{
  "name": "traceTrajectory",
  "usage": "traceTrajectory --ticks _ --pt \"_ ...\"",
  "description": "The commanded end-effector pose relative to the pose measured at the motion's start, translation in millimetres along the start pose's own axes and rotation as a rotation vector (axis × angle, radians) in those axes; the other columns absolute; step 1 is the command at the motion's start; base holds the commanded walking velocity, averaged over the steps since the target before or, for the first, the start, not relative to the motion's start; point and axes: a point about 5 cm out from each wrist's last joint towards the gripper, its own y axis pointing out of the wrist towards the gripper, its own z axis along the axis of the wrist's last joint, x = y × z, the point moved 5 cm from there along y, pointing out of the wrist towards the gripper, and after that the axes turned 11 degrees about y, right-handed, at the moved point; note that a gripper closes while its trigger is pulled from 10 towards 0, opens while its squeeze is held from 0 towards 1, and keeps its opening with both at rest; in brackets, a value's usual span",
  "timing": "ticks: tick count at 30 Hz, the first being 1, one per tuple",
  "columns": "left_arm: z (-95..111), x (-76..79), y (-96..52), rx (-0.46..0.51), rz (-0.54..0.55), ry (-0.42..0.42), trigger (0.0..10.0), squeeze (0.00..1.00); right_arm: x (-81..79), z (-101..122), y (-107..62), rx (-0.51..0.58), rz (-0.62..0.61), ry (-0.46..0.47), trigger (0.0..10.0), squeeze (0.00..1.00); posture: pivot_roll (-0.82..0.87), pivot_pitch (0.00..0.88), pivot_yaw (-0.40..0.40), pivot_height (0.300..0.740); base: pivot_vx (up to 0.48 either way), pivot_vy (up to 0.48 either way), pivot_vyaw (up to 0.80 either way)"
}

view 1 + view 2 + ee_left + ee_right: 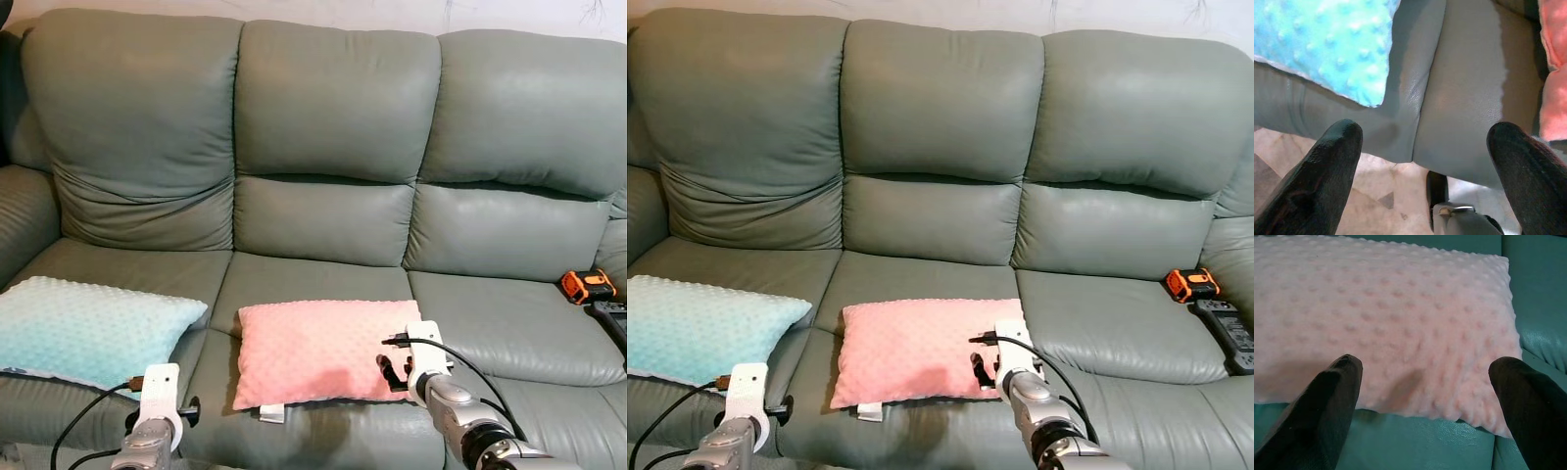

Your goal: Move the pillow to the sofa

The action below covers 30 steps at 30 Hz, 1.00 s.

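A pink dotted pillow lies flat on the middle seat of the grey-green sofa. My right gripper hovers at the pillow's right front corner, and the right wrist view shows its fingers spread open just in front of the pink pillow with nothing between them. My left gripper is open too, low at the sofa's front edge near the seam between the left and middle seats. A light blue pillow rests on the left seat.
An orange and black power tool and a black remote lie on the right seat near the armrest. Pale tiled floor shows below the sofa's front edge. Black cables trail from both wrists.
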Motion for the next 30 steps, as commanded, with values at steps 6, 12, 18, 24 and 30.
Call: traceTrajectory --ticks 6,12,18,24,30 --pt "-2 0.6 -0.1 -0.009 -0.01 0.001 10.0 0.0 3.2 -2 -0.7 -0.004 -0.006 0.017 10.0 0.0 -0.01 0.0 -0.032 0.74 -0.044 0.0 0.0" --pt "-1 3.2 0.0 -0.008 -0.013 -0.003 10.0 0.0 4.1 -1 -0.8 -0.005 -0.007 0.007 10.0 0.0 -0.01 0.0 -0.035 0.74 -0.276 0.0 0.0" --pt "-1 5.7 -0.1 -0.008 -0.017 -0.005 10.0 0.0 5.1 -1 -0.8 -0.004 -0.009 0.002 10.0 0.0 -0.01 0.0 -0.037 0.74 -0.274 0.0 0.0" --pt "-2 9.4 -0.5 -0.01 -0.022 -0.008 10.0 0.0 6.1 0 -0.9 -0.004 -0.011 -0.006 10.0 0.0 -0.01 0.0 -0.039 0.74 -0.289 0.0 0.0" --pt "-1 14.8 -0.4 -0.01 -0.027 -0.008 10.0 0.0 6.6 0 -1.0 -0.005 -0.012 -0.011 10.0 0.0 -0.01 0.0 -0.039 0.74 -0.289 0.0 0.0"
